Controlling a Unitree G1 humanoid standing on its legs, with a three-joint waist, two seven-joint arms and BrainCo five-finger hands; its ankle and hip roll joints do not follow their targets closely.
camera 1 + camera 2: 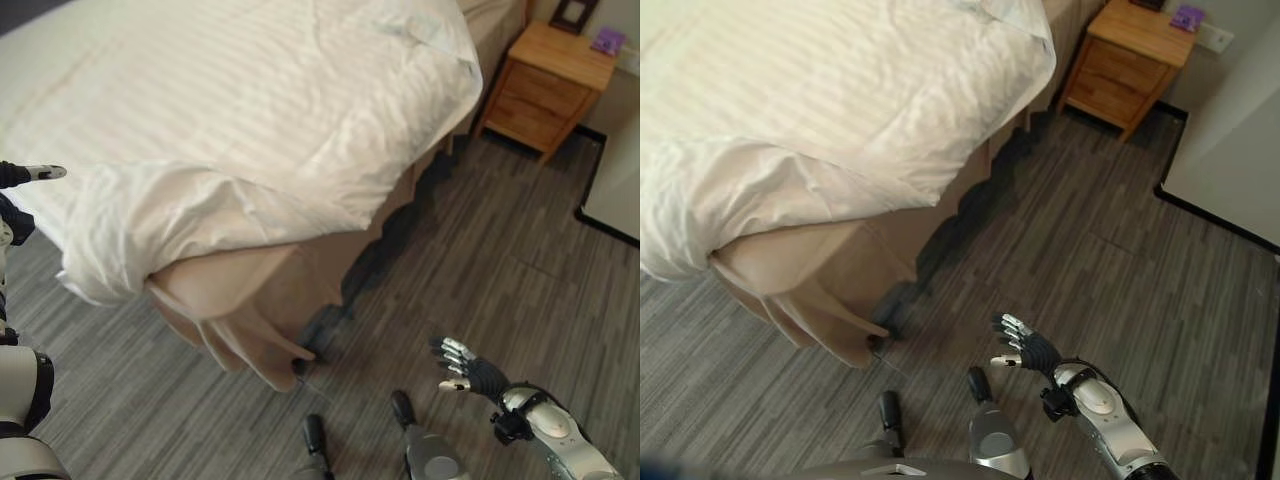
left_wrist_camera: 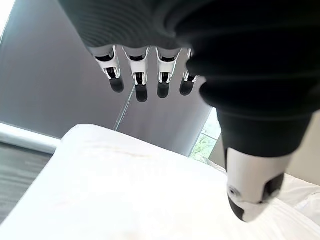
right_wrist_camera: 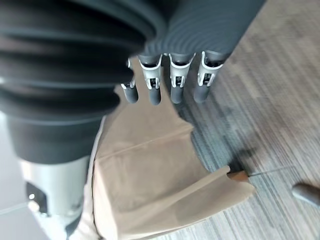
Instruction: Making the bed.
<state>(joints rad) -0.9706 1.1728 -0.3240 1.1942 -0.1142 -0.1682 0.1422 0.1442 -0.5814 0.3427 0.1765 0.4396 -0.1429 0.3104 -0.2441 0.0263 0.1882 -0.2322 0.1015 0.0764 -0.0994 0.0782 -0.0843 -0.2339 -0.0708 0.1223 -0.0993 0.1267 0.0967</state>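
i hold both hands empty, fingers relaxed: left hand (image 1: 30,173) over the duvet (image 1: 250,130), right hand (image 1: 465,368) above the floor (image 1: 500,260). next: grasp the bunched corner.

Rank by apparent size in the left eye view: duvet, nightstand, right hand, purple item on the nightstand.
1. Duvet
2. Nightstand
3. Right hand, though nearer to the camera
4. Purple item
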